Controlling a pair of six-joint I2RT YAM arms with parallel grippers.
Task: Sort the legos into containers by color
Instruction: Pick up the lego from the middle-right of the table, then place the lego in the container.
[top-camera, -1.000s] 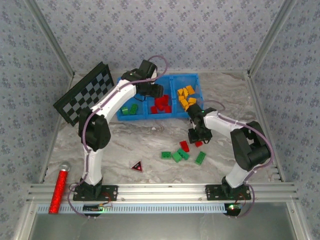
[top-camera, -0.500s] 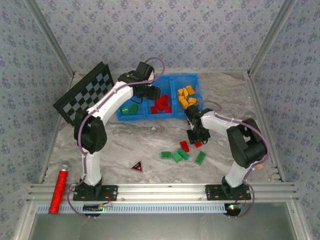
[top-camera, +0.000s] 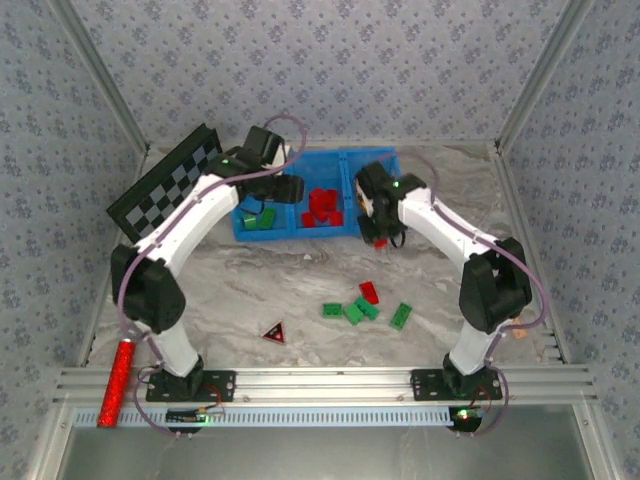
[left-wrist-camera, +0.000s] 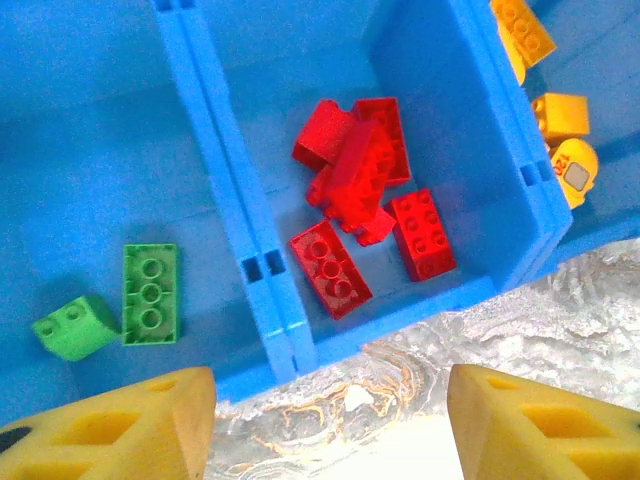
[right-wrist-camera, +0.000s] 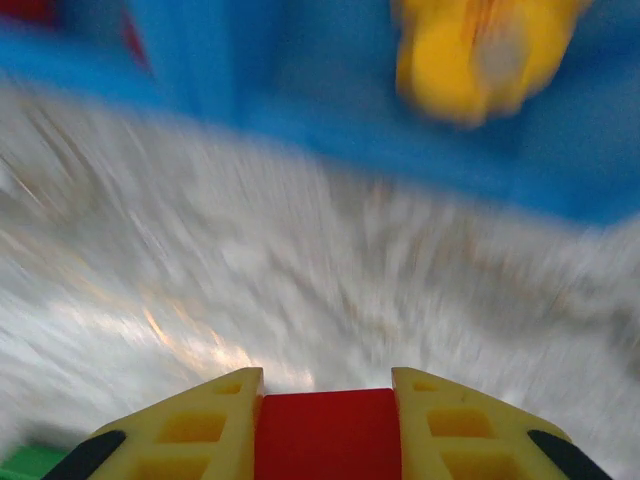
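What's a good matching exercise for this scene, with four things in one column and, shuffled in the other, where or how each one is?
Column one:
1. right end effector
2. left end effector
3. triangle
4. checkerboard

Column two:
A. tilted, left of the bin
B. shut on a red lego
C. open over the bin
D. flat on the table, left of the loose green legos

Pairs: 1-B, 2-C, 3-D, 4-A.
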